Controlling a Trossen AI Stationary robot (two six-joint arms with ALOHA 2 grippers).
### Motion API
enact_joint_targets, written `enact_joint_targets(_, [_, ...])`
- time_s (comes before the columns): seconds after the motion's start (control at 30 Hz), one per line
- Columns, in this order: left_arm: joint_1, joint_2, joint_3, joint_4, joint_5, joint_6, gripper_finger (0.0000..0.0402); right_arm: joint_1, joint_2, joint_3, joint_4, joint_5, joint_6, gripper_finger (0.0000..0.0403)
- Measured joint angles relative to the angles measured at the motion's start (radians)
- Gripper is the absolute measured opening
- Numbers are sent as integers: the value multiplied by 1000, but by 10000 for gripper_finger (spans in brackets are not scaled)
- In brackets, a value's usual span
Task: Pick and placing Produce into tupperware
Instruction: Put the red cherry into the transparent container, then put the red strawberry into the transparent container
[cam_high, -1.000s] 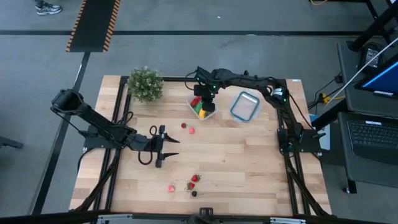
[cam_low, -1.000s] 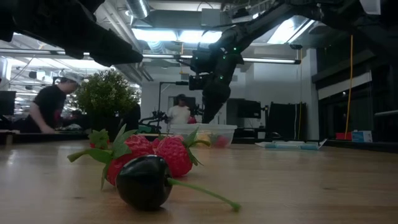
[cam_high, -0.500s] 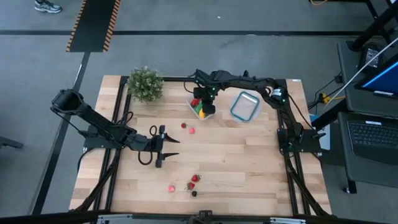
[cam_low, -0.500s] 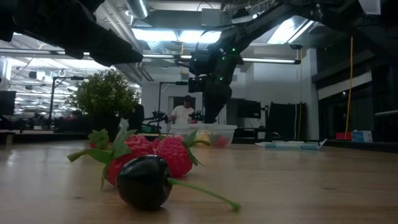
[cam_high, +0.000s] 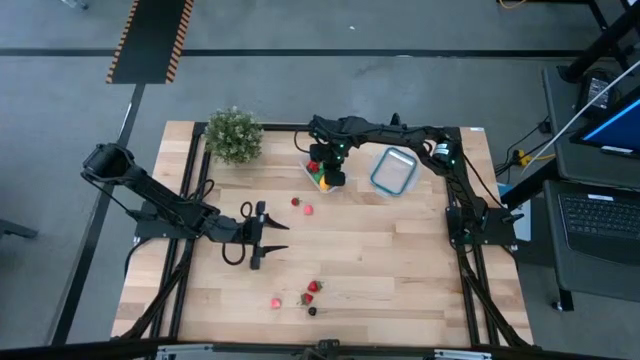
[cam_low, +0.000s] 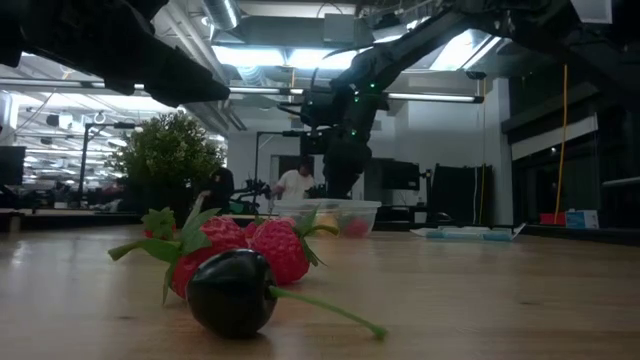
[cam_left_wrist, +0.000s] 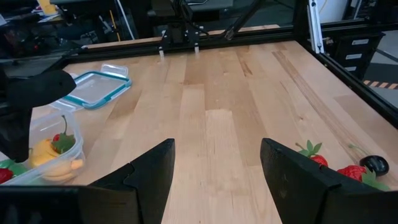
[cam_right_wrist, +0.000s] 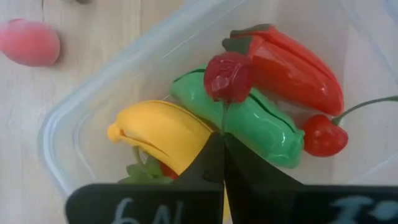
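Right gripper (cam_high: 331, 172) hangs directly over the tupperware (cam_high: 312, 172) at the far side of the table (cam_high: 400, 260), between the potted plant (cam_high: 233, 134) and the blue-rimmed container (cam_high: 395, 170); in the right wrist view its fingers are pressed together on the thin stem of a red cherry (cam_right_wrist: 229, 76), which dangles just above the contents; so the step in hand looks like the drop-off. Already in the tub: yellow banana (cam_right_wrist: 163, 133), green oblong piece (cam_right_wrist: 258, 127), red pepper (cam_right_wrist: 292, 67), second cherry (cam_right_wrist: 321, 135). Next move calls for parting the fingers so the cherry falls inside, then lifting clear without catching the stem. Still loose on the table: two small red pieces (cam_high: 302, 206) near the tub; a pink piece (cam_high: 275, 301), strawberries (cam_high: 313, 291) and a dark cherry (cam_high: 312, 310) near the front edge. Left gripper (cam_high: 276, 237) waits mid-table, fingers spread apart, holding nothing.
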Motion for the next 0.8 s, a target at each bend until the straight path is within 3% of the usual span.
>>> enact_joint_targets(0.53, [0,0,0,-2,0,0,231,0,0,43,-5,0,6,43])
enact_joint_targets(0.8, [0,0,0,-2,0,0,231,7,0,96,-43,0,38,94])
